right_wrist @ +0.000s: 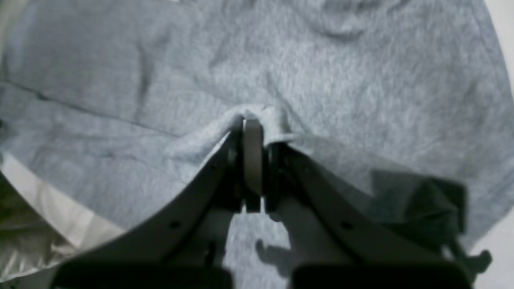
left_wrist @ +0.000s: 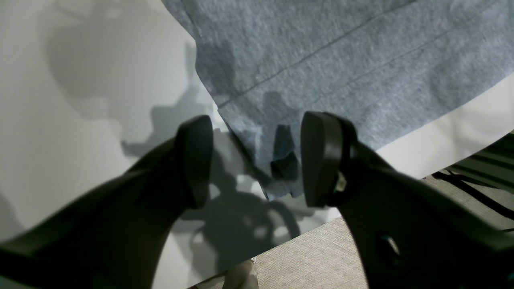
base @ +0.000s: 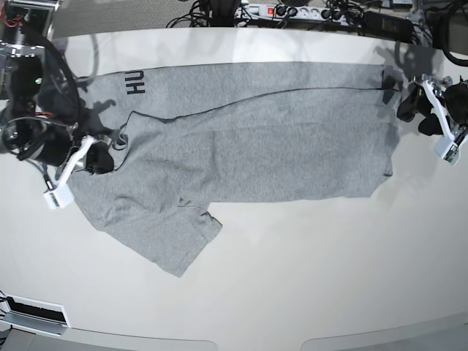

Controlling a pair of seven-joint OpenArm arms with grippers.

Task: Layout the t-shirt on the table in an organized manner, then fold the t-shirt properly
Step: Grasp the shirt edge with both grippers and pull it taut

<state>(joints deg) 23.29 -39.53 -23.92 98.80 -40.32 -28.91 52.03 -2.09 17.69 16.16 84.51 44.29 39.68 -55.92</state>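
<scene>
Base view has the t-shirt (base: 248, 139) lying sideways across the table (base: 307, 278), half-folded. Your right gripper (right_wrist: 253, 124) is pinched tight on a fabric bunch, while the left gripper (left_wrist: 257, 160) gapes empty over the hem corner. Close the left one first, then pull evenly.

Grey t-shirt (base: 256, 142) spread lengthwise, folded over, black lettering at one end, on white table (base: 307, 270).

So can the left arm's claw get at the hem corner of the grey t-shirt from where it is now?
Probably yes. The open left claw hangs right at the heather-grey cotton t-shirt hem corner, with only bare glossy white table around and nothing in between.
</scene>
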